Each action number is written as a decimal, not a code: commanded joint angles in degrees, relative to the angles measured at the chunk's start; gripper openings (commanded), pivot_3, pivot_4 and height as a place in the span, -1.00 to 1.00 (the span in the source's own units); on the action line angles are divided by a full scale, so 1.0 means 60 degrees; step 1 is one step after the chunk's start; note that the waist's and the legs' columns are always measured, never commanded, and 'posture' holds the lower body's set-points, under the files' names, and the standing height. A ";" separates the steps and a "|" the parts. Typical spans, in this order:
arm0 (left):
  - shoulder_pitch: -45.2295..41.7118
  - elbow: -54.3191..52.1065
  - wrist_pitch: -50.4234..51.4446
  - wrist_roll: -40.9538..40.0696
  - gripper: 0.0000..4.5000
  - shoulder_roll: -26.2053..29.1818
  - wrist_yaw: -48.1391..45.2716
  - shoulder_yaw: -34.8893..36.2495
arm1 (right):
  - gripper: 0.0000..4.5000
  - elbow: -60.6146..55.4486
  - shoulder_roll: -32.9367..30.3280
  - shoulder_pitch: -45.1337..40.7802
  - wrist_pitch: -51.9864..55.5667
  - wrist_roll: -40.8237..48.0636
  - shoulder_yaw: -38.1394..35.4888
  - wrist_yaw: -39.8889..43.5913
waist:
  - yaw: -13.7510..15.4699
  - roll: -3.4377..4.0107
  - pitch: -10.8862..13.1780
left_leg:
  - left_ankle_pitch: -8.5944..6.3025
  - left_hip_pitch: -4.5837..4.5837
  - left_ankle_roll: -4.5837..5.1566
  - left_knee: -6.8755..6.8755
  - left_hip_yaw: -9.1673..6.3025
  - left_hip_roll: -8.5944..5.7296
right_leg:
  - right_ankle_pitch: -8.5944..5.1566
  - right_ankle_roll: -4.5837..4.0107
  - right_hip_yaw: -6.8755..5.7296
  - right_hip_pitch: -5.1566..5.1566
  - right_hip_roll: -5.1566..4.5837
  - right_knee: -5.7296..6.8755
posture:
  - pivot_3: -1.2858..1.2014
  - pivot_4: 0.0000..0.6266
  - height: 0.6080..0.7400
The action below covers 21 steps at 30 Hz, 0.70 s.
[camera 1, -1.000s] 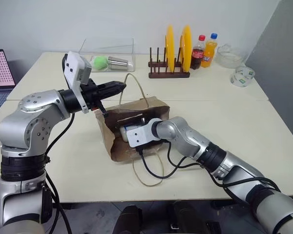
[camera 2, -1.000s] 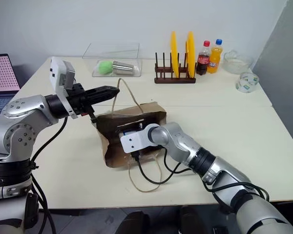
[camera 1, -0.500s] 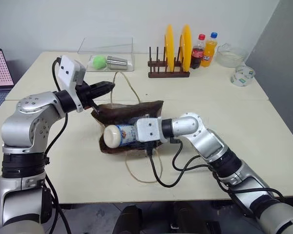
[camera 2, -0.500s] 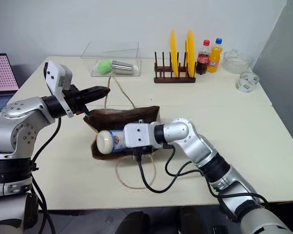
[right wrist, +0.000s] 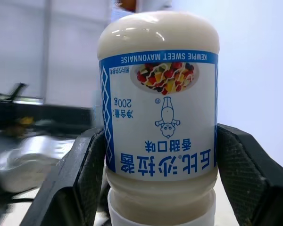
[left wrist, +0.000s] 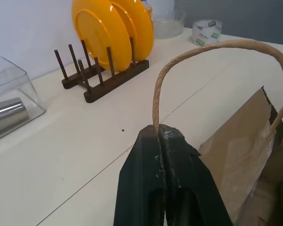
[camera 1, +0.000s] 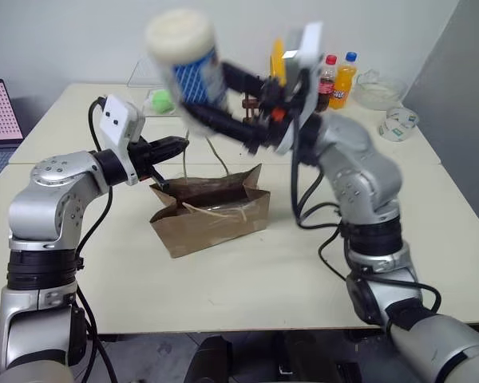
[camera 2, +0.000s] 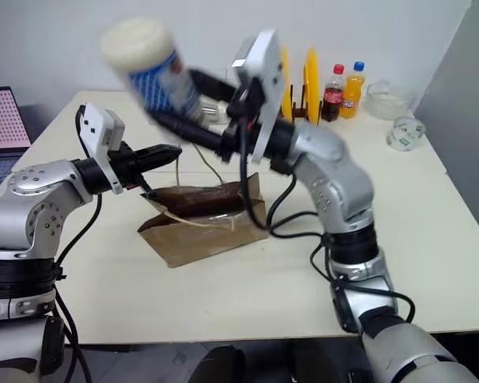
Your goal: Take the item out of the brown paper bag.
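Observation:
The item [camera 1: 184, 56], a stubby whitish bottle with a blue-and-white label, is lifted high above the table, clear of the bag, with its cap end toward the wrist. My right gripper [camera 1: 203, 100] is shut on it, and its black fingers [right wrist: 85, 174] press both sides of the label [right wrist: 160, 117]. The brown paper bag [camera 1: 211, 215] stands creased on the table below, mouth up. At the bag's left, my left gripper [camera 1: 180, 144] is shut on one tan string handle [left wrist: 155, 94], holding that loop up; its tips [left wrist: 162, 134] are pressed together.
A wooden rack with yellow plates [left wrist: 111, 33] stands behind the bag. Cola [camera 1: 325, 84] and orange soda [camera 1: 343, 80] bottles, a glass bowl [camera 1: 375, 92] and a tape roll [camera 1: 397, 124] are at the back right. A clear box [camera 1: 164, 100] is at the back left, a laptop [camera 1: 0, 112] far left.
My right gripper has drawn the bottle out of the bag and swung it high above the table. The bag has settled more upright. My left gripper still holds the handle.

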 commanded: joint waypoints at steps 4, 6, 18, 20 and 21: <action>-0.0063 -0.0335 -0.0255 0.0002 -1.00 -0.0025 -0.0047 0.0102 | 0.35 0.0506 -0.3357 0.1296 -0.1273 -0.2079 0.0225 0.0663 | 0.0074 0.0001 0.0001 | -0.0002 -0.0017 0.0007 -0.0019 0.0017 -0.0001 | 0.0006 0.0011 0.0001 0.0013 -0.0001 -0.0071 | 0.03 -0.52 1.00; -0.0105 -0.0285 -0.0293 0.0023 -1.00 -0.0060 -0.0068 0.0069 | 0.35 0.0956 -0.4505 0.2025 -0.2011 -0.3153 0.0755 0.0990 | 0.0066 0.0001 0.0001 | -0.0003 -0.0023 0.0009 -0.0025 0.0032 0.0003 | 0.0005 0.0016 0.0004 0.0006 -0.0001 -0.0069 | 0.03 -0.52 1.00; -0.0245 -0.0204 -0.0445 0.0074 -1.00 -0.0174 -0.0200 -0.0083 | 0.35 0.4669 -0.5789 0.2566 -0.5151 -0.6680 0.3398 0.1637 | -0.0168 0.0015 0.0013 | 0.0000 -0.0026 0.0009 -0.0025 0.0082 0.0022 | -0.0021 0.0059 0.0022 -0.0012 0.0009 -0.0053 | 0.03 -0.52 1.00; -0.0196 -0.0255 -0.0443 0.0072 -1.00 -0.0159 -0.0212 -0.0062 | 0.35 0.4948 -0.5751 0.2459 -0.5321 -0.6776 0.3479 0.1825 | -0.0159 0.0015 0.0013 | 0.0001 -0.0003 0.0009 -0.0019 0.0079 0.0022 | -0.0025 0.0069 0.0023 0.0013 0.0010 -0.0053 | 0.03 -0.52 1.00; -0.0169 -0.0268 -0.0452 0.0073 -1.00 -0.0146 -0.0216 -0.0048 | 0.50 0.5102 -0.5722 0.2387 -0.5407 -0.6848 0.3520 0.1881 | -0.0157 0.0014 0.0013 | 0.0001 0.0006 0.0009 -0.0018 0.0076 0.0021 | -0.0027 0.0073 0.0022 0.0024 0.0010 -0.0054 | 0.03 -0.52 1.00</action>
